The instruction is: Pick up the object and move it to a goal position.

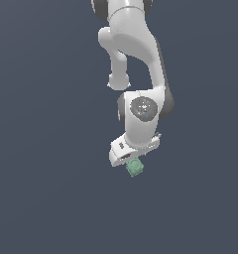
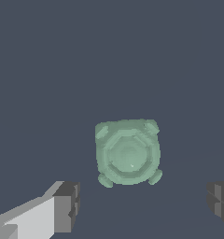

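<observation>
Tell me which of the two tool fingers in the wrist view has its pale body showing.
The finger at that picture's lower left: its pale body shows behind the dark pad. The other finger shows only dark pad, beside the green block.

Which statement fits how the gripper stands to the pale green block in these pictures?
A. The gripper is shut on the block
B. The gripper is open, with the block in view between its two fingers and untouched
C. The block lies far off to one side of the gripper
B: in the wrist view the gripper is spread wide, each of its fingers clear of the green block.
</observation>
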`<state>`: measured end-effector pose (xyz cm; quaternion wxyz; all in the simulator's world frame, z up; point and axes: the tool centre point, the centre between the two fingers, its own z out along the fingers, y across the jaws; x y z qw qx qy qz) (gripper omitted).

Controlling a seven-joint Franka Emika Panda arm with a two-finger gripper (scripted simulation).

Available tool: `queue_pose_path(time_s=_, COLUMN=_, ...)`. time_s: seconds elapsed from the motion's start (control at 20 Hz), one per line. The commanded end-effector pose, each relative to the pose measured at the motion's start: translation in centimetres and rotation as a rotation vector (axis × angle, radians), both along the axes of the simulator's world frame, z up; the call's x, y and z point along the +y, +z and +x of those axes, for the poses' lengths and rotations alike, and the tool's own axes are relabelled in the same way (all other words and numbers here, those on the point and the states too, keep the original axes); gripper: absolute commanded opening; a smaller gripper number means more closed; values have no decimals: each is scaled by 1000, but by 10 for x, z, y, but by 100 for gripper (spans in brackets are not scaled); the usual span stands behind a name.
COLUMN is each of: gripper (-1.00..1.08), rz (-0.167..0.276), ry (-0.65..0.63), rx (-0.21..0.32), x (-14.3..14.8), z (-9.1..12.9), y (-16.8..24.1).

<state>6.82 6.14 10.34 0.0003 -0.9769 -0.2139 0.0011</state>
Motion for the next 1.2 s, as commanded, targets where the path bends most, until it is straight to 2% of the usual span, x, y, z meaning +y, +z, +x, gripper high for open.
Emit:
queue_pose_path(time_s=0.0, gripper=100, rz=0, ry=38, rx=-1, x=5, z=6, y=-6)
queue_pose_path(time_s=0.55, gripper=100, rz=0, ry=74, rx=-1, x=10, z=10, y=-17)
queue_pose_path(time_s=1.15, gripper=100, rz=0, ry=79, rx=-2, x=10, z=10, y=-65)
